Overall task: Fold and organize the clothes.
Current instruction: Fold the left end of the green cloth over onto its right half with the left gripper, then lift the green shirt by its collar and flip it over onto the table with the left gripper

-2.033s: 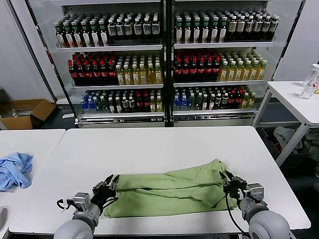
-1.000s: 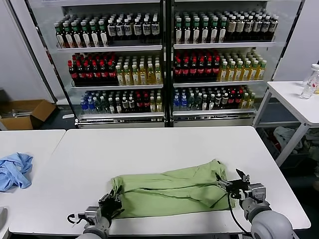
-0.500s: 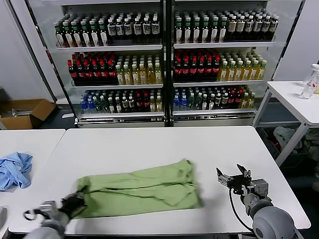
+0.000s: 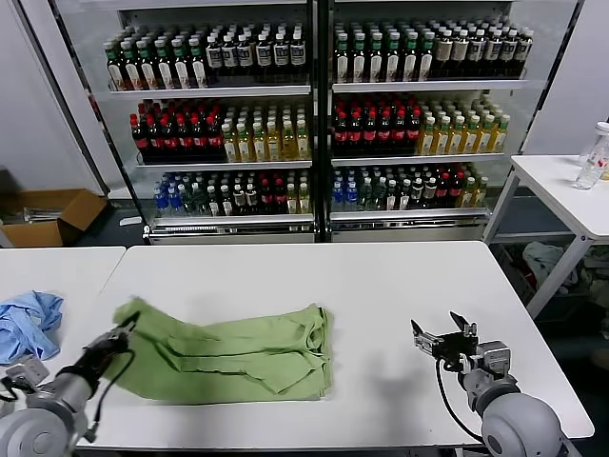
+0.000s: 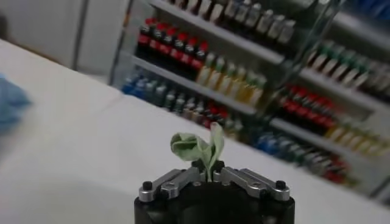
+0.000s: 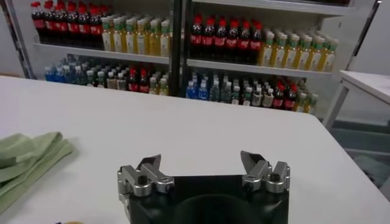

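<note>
The green polo shirt [image 4: 228, 350] lies in a loosely folded, elongated bundle on the white worktop [image 4: 314, 276], toward its front edge and left of centre. One end of the bundle reaches almost to the left edge of the worktop; the other end stops near the middle of the front edge. The left pincer [image 4: 112, 345] sits at the shirt's left end, clenched on a pinch of green fabric; in the left wrist view a small tuft of the cloth [image 5: 200, 148] stands up between the closed jaws of that pincer [image 5: 210, 176]. The right pincer [image 4: 445, 341] stands near the front right corner of the worktop, released, its jaws spread wide and holding nothing, well apart from the shirt's right end; the right wrist view shows the same pincer [image 6: 204, 170] over bare worktop, with the shirt's edge [image 6: 27, 159] off to one side.

Compared with two seconds earlier, the shirt has shifted from the front centre-right toward the left edge of the worktop, the left pincer has moved left with it, and the right pincer no longer touches the fabric.

A light blue garment [image 4: 27, 324] lies on the neighbouring table [image 4: 57, 262] beyond the left edge.
</note>
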